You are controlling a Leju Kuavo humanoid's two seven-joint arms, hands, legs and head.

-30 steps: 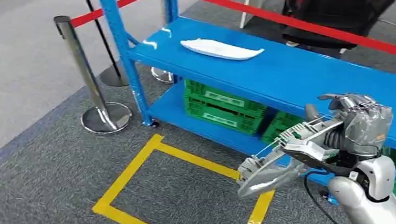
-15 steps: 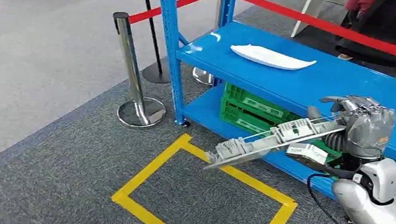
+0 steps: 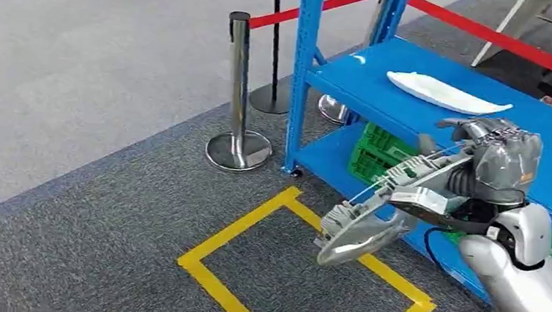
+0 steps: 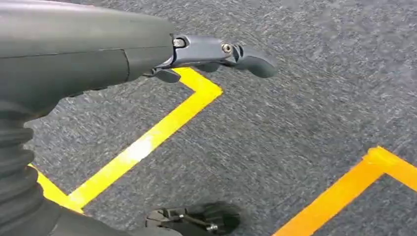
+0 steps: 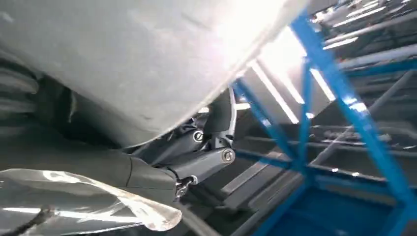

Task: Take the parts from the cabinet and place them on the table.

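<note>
The right robot hand (image 3: 496, 168) is clamped on one end of a long silver-grey part (image 3: 383, 215), fingers wrapped over the top. Held by that end, the part juts out toward eight o'clock and sags, its shiny curved free end hanging low over the grey carpet and the yellow tape square (image 3: 301, 275). That grip looks chosen for carrying rather than for placing: the load stays clear of the robot's body and of the blue shelf unit (image 3: 409, 99) just behind the hand.

The left robot hand (image 4: 216, 51) hangs over the carpet beside a yellow tape line, thumb out and nothing in it that I can see; whether its fingers are spread or curled I cannot tell.

At twelve o'clock from the held part, a second part, a flat white panel (image 3: 446, 93), lies on the upper shelf, waiting its turn. Green crates (image 3: 372, 152) sit on the lower shelf. At ten o'clock stands a chrome stanchion (image 3: 239, 95) with a red barrier belt. No desk is visible, so delivery probably remains ahead.
</note>
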